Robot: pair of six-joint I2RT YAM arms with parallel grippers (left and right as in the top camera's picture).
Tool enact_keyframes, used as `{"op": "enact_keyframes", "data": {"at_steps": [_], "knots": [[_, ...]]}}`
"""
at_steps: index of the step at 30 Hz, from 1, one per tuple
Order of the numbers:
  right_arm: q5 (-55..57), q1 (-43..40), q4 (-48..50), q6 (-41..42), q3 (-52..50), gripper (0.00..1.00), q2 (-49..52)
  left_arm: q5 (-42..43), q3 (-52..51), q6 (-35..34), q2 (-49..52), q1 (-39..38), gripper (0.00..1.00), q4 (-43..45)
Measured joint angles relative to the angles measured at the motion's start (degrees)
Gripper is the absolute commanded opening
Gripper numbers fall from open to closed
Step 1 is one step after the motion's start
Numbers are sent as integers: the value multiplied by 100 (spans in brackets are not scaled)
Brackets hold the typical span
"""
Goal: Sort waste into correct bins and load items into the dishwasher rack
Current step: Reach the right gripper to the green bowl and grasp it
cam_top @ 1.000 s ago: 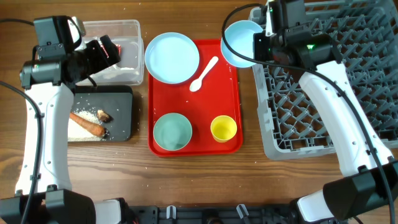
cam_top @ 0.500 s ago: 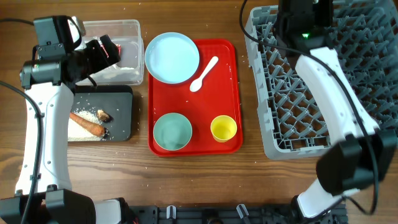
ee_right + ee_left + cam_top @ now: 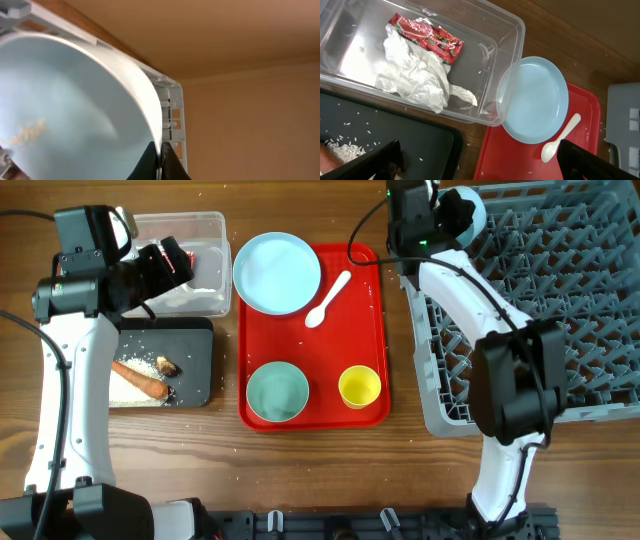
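Note:
My right gripper [image 3: 161, 155] is shut on the rim of the pale blue bowl [image 3: 75, 110] and holds it on edge at the far left corner of the dishwasher rack [image 3: 540, 310]. The bowl shows there in the overhead view [image 3: 468, 210]. My left gripper [image 3: 480, 160] is open and empty above the clear tub [image 3: 512, 37], which holds the red wrapper [image 3: 427, 37] and white napkin [image 3: 415, 75]. The black tray [image 3: 195, 345] holds the carrot [image 3: 140, 380], rice [image 3: 125, 392] and brown lump [image 3: 168, 366].
A flat red tray [image 3: 375, 330] in the middle carries the pale blue plate [image 3: 277, 272], white spoon [image 3: 327, 300], pale green bowl [image 3: 277, 392] and yellow cup [image 3: 359, 386]. Loose rice grains lie on the wooden table around the trays.
My right arm has carried the white bowl from beside the red tray's far right corner to the rack's far left corner and turned it on edge. The left arm has not moved.

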Motion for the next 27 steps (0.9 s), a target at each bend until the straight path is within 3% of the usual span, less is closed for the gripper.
{"op": "enact_keyframes", "data": {"at_steps": [4,5,8,12,16,18,20,21,24,27], "knots": [[162,199,-221,-2,4,6,15,0,0,0,0,0,100,0],[262,317,-337,-15,4,33,28,0,0,0,0,0,100,0],[369,693,-662,-37,4,76,79,0,0,0,0,0,100,-2],[505,1069,-658,-52,4,91,87,0,0,0,0,2,100,0],[498,1023,-702,179,4,94,-33,0,0,0,0,0,100,-2],[-271,1126,-1910,782,-4,92,-579,2,0,0,0,0,100,-2],[-1873,1294,-2949,1377,20,79,-1126,0,0,0,0,0,100,-7],[-3206,1423,-3355,1762,22,75,-1414,-2,0,0,0,0,100,4],[-6284,1569,-3718,2761,31,75,-1609,0,0,0,0,0,100,0],[-7643,1602,-3987,3279,-199,73,-1563,0,0,0,0,0,100,0]]}}
